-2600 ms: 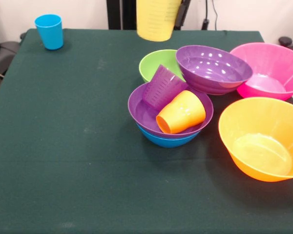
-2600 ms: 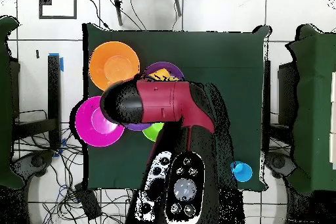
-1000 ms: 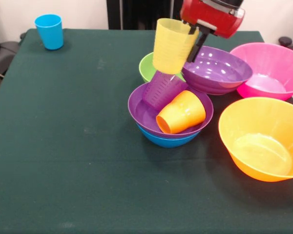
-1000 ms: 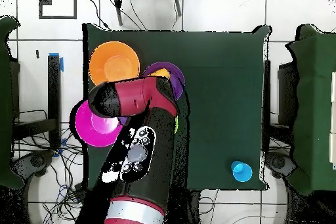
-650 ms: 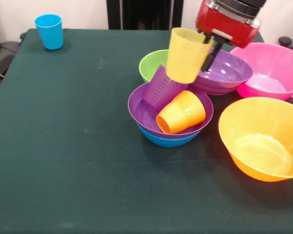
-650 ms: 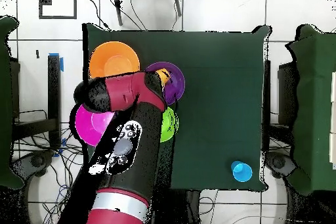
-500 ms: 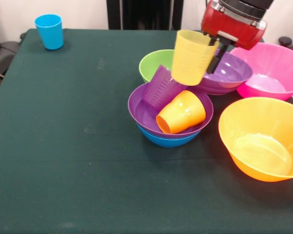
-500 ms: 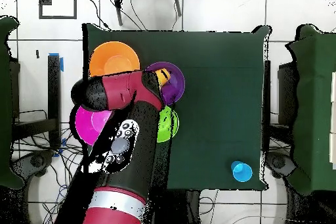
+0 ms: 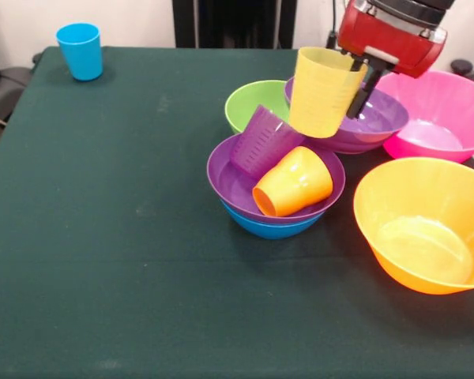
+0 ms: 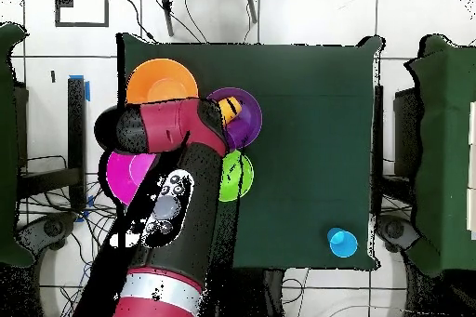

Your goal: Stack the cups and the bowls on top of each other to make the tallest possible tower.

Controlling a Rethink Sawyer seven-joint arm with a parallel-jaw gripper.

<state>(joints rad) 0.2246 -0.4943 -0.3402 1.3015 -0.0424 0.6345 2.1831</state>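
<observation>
On the green table [image 9: 103, 237], my gripper [image 9: 357, 77] clamps the yellow cup [image 9: 324, 91], carried off the tower [image 9: 275, 189], probably above the second purple bowl [image 9: 371, 118]; stacking undone.

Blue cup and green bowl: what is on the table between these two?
Nothing. In the front view, only bare dark green cloth runs from the blue cup to the green bowl. The overhead view shows the same bare stretch.
</observation>
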